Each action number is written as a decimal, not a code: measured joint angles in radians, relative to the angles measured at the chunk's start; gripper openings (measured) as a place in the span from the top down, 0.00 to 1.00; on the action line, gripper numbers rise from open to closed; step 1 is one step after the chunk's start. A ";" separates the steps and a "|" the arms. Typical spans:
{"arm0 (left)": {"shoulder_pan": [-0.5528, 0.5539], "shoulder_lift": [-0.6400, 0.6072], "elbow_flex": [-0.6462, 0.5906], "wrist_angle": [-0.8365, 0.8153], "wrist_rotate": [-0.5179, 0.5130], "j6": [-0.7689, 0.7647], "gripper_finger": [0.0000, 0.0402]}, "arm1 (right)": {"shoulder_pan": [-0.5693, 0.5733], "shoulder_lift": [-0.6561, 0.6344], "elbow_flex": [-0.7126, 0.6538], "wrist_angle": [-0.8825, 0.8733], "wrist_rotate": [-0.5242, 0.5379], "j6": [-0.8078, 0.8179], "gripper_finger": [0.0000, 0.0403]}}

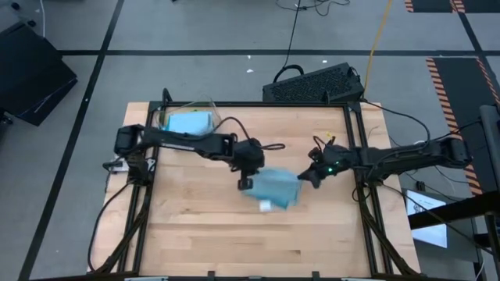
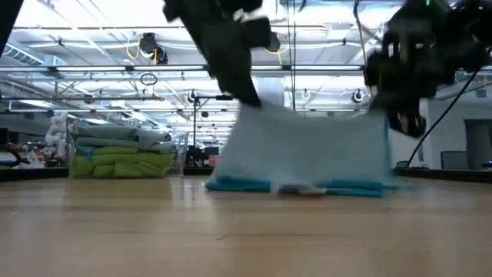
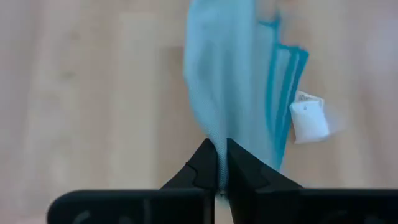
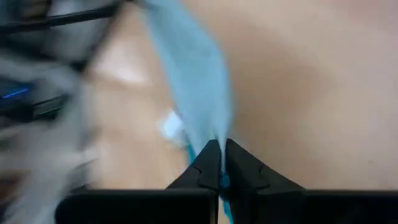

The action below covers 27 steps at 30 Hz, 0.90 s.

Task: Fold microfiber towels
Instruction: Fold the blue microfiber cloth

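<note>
Light blue microfiber towel (image 1: 278, 188) hangs over the middle of the counter (image 1: 195, 234), stretched between the two arms with its lower edge resting on the wood. In the low view it (image 2: 307, 150) stands as a sheet whose long axis runs left to right, its darker hem lying along the counter and a small white tag (image 2: 301, 189) at the bottom.

Both top corners are pinched. The left end effector (image 1: 246, 183) is clamped on the towel's left corner, and its wrist view shows the two fingertips (image 3: 208, 163) pressed together with cloth (image 3: 230, 81) running away from them, the tag (image 3: 309, 117) off to one side. The right end effector (image 1: 306, 176) is clamped on the right corner, likewise drawn tight on the fabric (image 4: 193, 68). Each arm sits directly above its own corner, so neither is nearer; the towel lies below and between them.

To my eye, the coming fold turns on this: the free lower edge lies toward the near side, so the held edge would have to travel over it, both arms moving together to keep the span taut.

Farther off, a clear plastic bin (image 1: 186, 119) sits at the far left corner holding more towels (image 2: 123, 151), blue on green. It lies well apart, and nothing stands in the way.
</note>
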 joint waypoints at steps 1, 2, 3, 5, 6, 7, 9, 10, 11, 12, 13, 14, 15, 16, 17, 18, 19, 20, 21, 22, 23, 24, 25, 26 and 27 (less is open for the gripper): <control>0.008 0.013 -0.018 0.039 -0.034 0.000 0.95 | -0.009 0.004 -0.021 -0.019 0.055 -0.003 0.99; 0.015 0.026 -0.034 0.067 -0.061 0.001 0.95 | -0.017 0.012 -0.041 -0.024 0.103 -0.003 0.99; 0.022 0.033 -0.043 0.071 -0.077 0.004 0.96 | -0.023 0.029 -0.053 0.000 0.141 0.003 0.99; 0.036 0.041 -0.052 0.067 -0.082 0.004 0.98 | -0.033 0.036 -0.068 0.028 0.165 0.020 0.99; 0.040 0.044 -0.052 0.074 -0.083 0.004 0.98 | -0.035 0.040 -0.069 0.037 0.168 0.023 0.99; 0.042 0.045 -0.053 0.066 -0.083 0.004 0.98 | -0.035 0.048 -0.069 0.071 0.168 0.023 0.99; 0.039 0.038 -0.053 0.041 -0.078 0.009 0.97 | -0.026 0.052 -0.069 0.120 0.157 0.022 0.99; 0.034 0.036 -0.050 0.050 -0.079 0.015 0.96 | -0.021 0.050 -0.070 0.147 0.152 0.022 0.99; 0.026 0.034 -0.049 0.052 -0.089 0.026 0.95 | -0.015 0.054 -0.068 0.175 0.162 0.026 0.99; 0.016 0.034 -0.049 0.045 -0.100 0.039 0.95 | -0.007 0.061 -0.066 0.180 0.186 0.035 0.99; 0.007 0.034 -0.050 0.038 -0.117 0.052 0.94 | -0.002 0.067 -0.067 0.170 0.206 0.038 0.99; -0.002 0.035 -0.053 0.042 -0.136 0.064 0.94 | 0.002 0.079 -0.071 0.168 0.222 0.037 0.99; -0.011 0.035 -0.062 0.053 -0.158 0.076 0.94 | 0.004 0.100 -0.070 0.179 0.234 0.035 0.99; -0.019 0.035 -0.074 0.070 -0.179 0.084 0.94 | 0.005 0.117 -0.068 0.185 0.241 0.031 0.99; -0.025 0.035 -0.090 0.091 -0.198 0.087 0.93 | 0.007 0.132 -0.069 0.185 0.242 0.022 0.99; -0.030 0.035 -0.106 0.108 -0.214 0.087 0.93 | 0.008 0.151 -0.069 0.194 0.231 0.014 0.99; -0.032 0.035 -0.117 0.106 -0.225 0.079 0.93 | 0.010 0.173 -0.069 0.216 0.224 0.007 0.99; -0.034 0.036 -0.124 0.096 -0.227 0.071 0.93 | 0.014 0.193 -0.069 0.228 0.215 -0.002 0.99; -0.033 0.036 -0.128 0.092 -0.227 0.062 0.93 | 0.017 0.208 -0.069 0.239 0.200 -0.009 0.99; -0.033 0.035 -0.133 0.095 -0.225 0.051 0.93 | 0.022 0.224 -0.069 0.261 0.196 -0.014 0.99; -0.035 0.035 -0.140 0.096 -0.220 0.043 0.93 | 0.026 0.243 -0.069 0.286 0.194 -0.013 0.99; -0.037 0.035 -0.148 0.095 -0.207 0.031 0.93 | 0.030 0.258 -0.068 0.299 0.195 -0.012 0.99; -0.038 0.035 -0.156 0.100 -0.194 0.016 0.93 | 0.036 0.269 -0.069 0.306 0.195 -0.011 0.99; -0.039 0.035 -0.164 0.107 -0.186 0.000 0.93 | 0.040 0.281 -0.069 0.326 0.196 -0.009 0.98; -0.040 0.035 -0.170 0.109 -0.185 -0.017 0.93 | 0.044 0.292 -0.069 0.348 0.198 -0.006 0.97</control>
